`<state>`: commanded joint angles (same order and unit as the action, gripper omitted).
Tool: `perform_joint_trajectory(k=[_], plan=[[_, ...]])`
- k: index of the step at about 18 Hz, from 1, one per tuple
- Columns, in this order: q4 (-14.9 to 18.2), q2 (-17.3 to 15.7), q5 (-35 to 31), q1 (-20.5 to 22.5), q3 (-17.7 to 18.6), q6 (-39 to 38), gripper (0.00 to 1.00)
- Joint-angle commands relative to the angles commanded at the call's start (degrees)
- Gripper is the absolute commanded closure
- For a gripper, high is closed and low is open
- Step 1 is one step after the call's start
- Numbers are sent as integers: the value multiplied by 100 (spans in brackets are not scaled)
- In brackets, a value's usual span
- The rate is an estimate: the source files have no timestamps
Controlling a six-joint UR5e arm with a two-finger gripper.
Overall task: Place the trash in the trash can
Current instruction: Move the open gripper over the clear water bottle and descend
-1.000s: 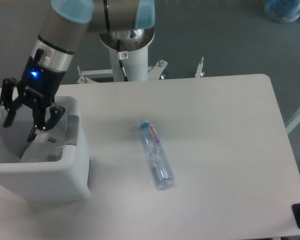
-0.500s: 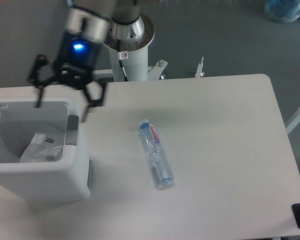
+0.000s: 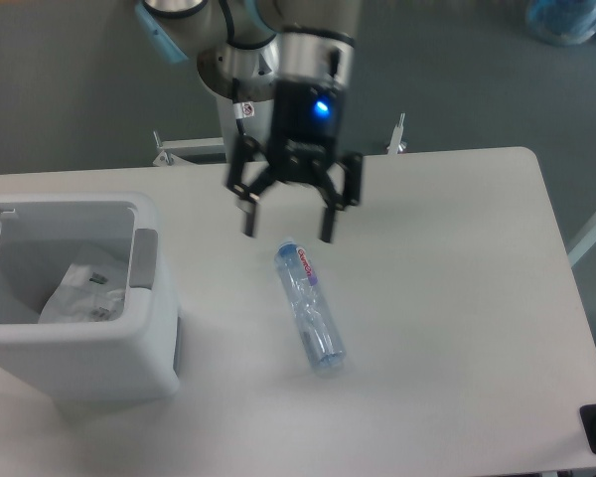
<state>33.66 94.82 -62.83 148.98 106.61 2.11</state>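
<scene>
Above bottle (image 3: 310, 305) cap end: gripper (image 3: 287, 226) spread wide, empty; wrapper (image 3: 82, 293) half-hidden in bin (image 3: 129, 363).

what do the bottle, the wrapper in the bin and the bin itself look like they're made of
Bottle: clear thin plastic, glossy; the table shows through it, and it carries a red-pink label.
Wrapper: translucent white plastic film by the look, crumpled into creases, with small dark print.
Bin: opaque white moulded plastic, smooth and fairly matt, thick-walled with rounded corners and a grey panel.
</scene>
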Motion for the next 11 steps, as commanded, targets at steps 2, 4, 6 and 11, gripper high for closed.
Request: perform_joint_trajectory(k=[2, 4, 6, 11], plan=[[44, 167, -229, -9, 9, 0, 0], [210, 334, -518, -18, 18, 0, 0], [316, 580, -852, -53, 0, 0, 0], [325, 1160, -1284, -219, -157, 9, 0]])
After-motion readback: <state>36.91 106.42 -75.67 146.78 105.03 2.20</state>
